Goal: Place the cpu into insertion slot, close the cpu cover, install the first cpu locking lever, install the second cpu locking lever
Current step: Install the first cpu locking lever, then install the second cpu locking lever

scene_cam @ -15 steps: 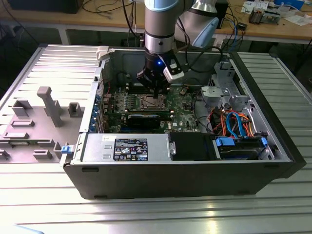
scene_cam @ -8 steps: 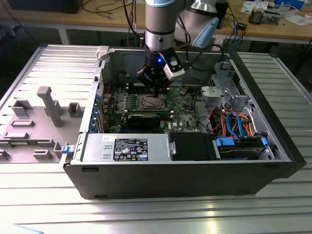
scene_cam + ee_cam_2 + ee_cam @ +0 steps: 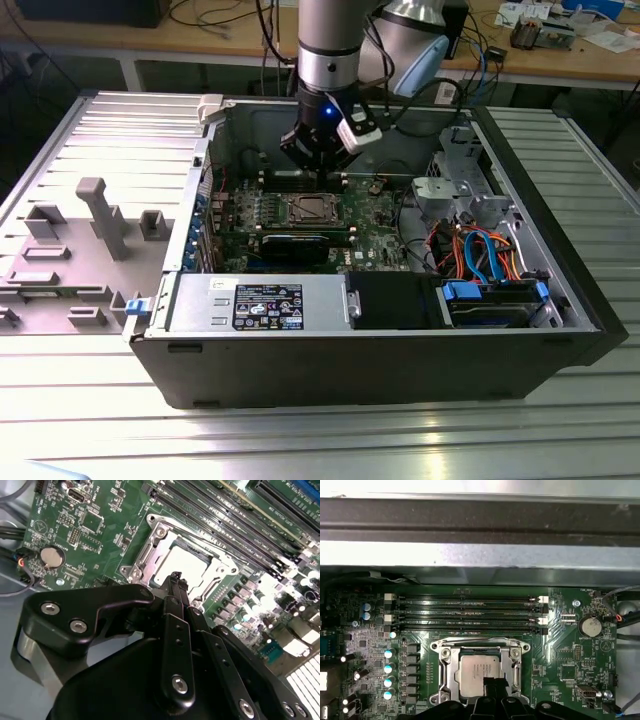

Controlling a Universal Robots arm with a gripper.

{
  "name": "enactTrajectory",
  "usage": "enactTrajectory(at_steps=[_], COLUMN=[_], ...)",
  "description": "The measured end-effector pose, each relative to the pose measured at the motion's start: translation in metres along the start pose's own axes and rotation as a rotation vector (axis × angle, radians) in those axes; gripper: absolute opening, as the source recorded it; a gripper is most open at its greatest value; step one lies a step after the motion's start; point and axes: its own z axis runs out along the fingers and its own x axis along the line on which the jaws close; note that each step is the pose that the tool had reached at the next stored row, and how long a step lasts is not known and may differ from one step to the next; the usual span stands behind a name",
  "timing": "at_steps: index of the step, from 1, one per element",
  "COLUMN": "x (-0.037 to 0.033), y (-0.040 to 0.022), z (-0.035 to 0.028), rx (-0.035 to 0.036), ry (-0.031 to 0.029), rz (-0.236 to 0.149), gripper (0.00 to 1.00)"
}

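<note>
One arm upright over insertion slot (image 3: 479, 674); claw (image 3: 175, 577) pinched narrow above cpu (image 3: 480, 673).

Light falls from overhead and the scene is unevenly bright. In the exterior view the ribbed metal surface (image 3: 90, 125) shines pale, with white glare streaks along its near edge, while the case (image 3: 380, 365) front wall lies in shadow. In the second wrist view, glare washes out the capacitors (image 3: 280, 587) and the black end effector (image 3: 175, 580) looms soft and close. In the first wrist view the cpu (image 3: 480, 672) gleams; the case wall above shows a bright band.
</note>
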Motion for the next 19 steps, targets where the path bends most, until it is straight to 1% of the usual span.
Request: enactTrajectory(at_steps=[2, 5, 7, 19], x=[-0.0001, -0.0002, -0.0003, -0.0003], y=[-0.0001, -0.0003, -0.0003, -0.0005], z=[-0.0052, -0.0102, -0.0125, -0.0127], rx=[0.0000, 0.0000, 0.0000, -0.0003], ry=[0.0000, 0.0000, 0.0000, 0.0000], rz=[0.000, 0.000, 0.000, 0.000], gripper=[0.11, 0.11, 0.11, 0.11])
